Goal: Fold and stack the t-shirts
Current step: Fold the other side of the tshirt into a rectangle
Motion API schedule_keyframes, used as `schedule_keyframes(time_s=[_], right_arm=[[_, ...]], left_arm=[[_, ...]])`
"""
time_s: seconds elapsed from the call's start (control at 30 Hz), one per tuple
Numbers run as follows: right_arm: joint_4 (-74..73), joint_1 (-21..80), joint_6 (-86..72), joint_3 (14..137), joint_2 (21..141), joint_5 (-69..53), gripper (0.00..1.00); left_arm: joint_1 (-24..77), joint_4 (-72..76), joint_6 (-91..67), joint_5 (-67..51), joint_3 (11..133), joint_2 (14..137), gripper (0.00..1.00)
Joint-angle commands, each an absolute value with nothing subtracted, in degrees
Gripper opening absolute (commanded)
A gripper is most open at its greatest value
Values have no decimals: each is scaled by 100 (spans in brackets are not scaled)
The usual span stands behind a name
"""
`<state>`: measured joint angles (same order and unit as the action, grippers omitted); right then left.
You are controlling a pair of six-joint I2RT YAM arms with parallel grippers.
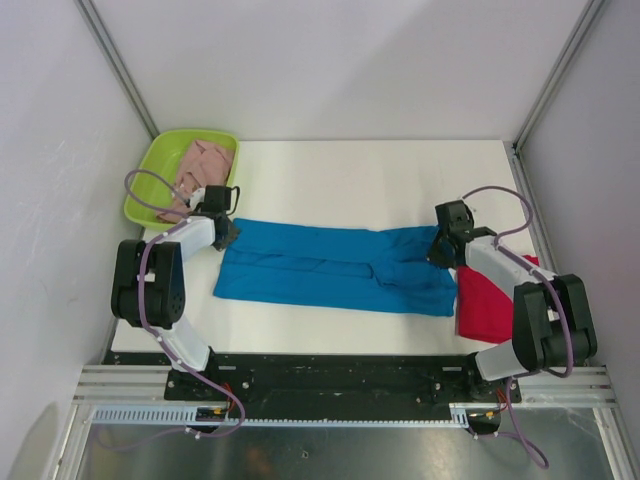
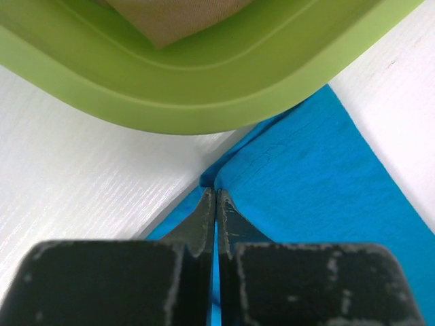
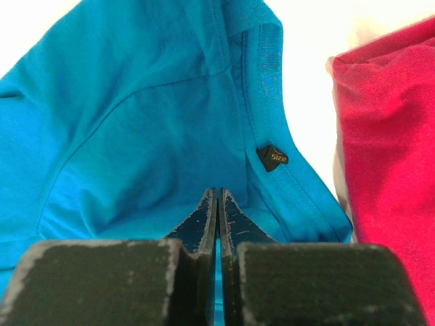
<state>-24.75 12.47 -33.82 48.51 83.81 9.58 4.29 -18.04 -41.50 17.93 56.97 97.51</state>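
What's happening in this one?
Two robot arms are working on a blue shirt that lies as a long band across the table. The left gripper pinches its corner beside the green tray, which holds a pink shirt. The right gripper pinches the collar end. A red shirt lies to the right.

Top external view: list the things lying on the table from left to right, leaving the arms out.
lime-green tray → blue t-shirt → red t-shirt. The pink t-shirt lies inside the tray, so it gets no place of its own in the order.
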Motion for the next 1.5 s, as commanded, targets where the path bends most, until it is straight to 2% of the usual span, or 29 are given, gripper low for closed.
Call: schedule_keyframes(time_s=[0.0, 0.77, 1.47], right_arm=[[-2618, 1182, -3298, 4890, 7957, 972, 0], [-3655, 1188, -3200, 5624, 7123, 1056, 0], [-4141, 1403, -3304, 5660, 6843, 1178, 0]], left_arm=[[376, -1705, -4028, 1812, 5809, 9483, 0], [270, -1914, -3973, 1788, 5699, 8964, 0], [246, -1970, -3984, 1729, 5318, 8631, 0]])
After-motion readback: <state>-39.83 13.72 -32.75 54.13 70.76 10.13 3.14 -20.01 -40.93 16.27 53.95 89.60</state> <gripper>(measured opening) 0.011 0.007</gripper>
